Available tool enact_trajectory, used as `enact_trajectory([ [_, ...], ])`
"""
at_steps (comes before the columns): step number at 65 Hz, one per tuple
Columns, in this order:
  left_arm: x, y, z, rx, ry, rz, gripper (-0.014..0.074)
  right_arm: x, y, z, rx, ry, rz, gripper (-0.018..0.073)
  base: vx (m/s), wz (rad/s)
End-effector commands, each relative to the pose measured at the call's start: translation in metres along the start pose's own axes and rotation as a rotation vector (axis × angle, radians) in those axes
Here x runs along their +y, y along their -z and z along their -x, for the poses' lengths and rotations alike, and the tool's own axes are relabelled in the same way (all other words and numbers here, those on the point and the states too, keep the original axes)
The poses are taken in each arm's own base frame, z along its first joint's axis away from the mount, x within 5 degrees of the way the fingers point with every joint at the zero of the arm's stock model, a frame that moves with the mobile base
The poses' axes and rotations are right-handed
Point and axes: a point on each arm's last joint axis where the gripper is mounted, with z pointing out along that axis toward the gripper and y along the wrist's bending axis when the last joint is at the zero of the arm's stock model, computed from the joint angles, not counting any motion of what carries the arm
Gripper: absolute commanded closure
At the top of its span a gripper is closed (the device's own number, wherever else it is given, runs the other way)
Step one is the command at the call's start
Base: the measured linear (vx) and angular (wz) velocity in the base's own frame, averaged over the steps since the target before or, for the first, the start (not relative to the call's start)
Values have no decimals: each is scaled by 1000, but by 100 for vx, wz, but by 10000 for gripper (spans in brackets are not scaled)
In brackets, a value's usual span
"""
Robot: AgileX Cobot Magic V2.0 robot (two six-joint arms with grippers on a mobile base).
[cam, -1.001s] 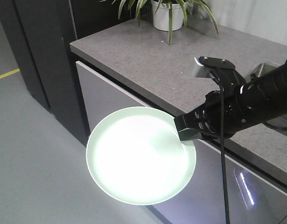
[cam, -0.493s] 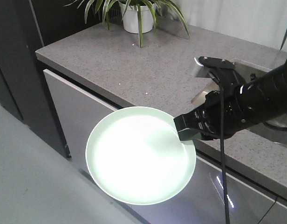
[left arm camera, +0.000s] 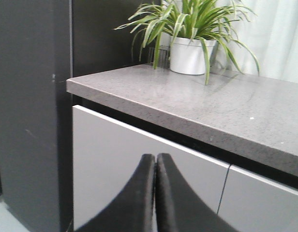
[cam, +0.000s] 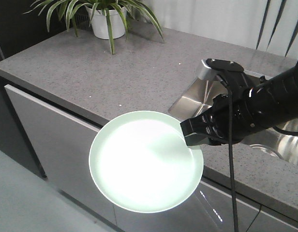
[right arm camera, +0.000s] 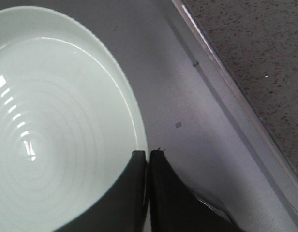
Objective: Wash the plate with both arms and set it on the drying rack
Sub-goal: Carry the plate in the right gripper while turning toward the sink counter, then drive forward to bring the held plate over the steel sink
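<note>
From the front, the right gripper [cam: 187, 137] pinches one edge of the mint-green plate [cam: 146, 162], which hangs face-up off the countertop [cam: 115, 72] edge, short of the steel sink [cam: 195, 99]. At the left wrist, the left gripper [left arm camera: 155, 162] is pressed shut with nothing in it, facing the cabinet front [left arm camera: 120, 159]. At the right wrist, the claw is clamped on the plate's rim, so I'd keep that pinch firm and the plate level while carrying it over the counter lip to the sink.

The plate [cam: 144, 164] looks smooth, faintly glossy plastic; beside it the counter [cam: 115, 72] is speckled matt stone, the sink [cam: 192, 99] shiny metal.
</note>
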Motion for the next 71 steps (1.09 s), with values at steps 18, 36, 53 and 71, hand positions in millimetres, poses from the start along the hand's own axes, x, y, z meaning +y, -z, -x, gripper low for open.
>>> enact_trajectory([
  [18, -2, 3, 18, -119, 7, -11, 603, 8, 16, 7, -91, 10, 23, 568, 7, -26],
  [36, -2, 3, 18, -119, 7, -11, 603, 8, 16, 7, -91, 9, 23, 568, 7, -26],
  [53, -2, 3, 18, -119, 7, -11, 603, 8, 16, 7, -91, 10, 23, 568, 7, -25],
  [71, -2, 3, 18, -119, 7, -11, 603, 8, 16, 7, -91, 10, 23, 568, 8, -29],
])
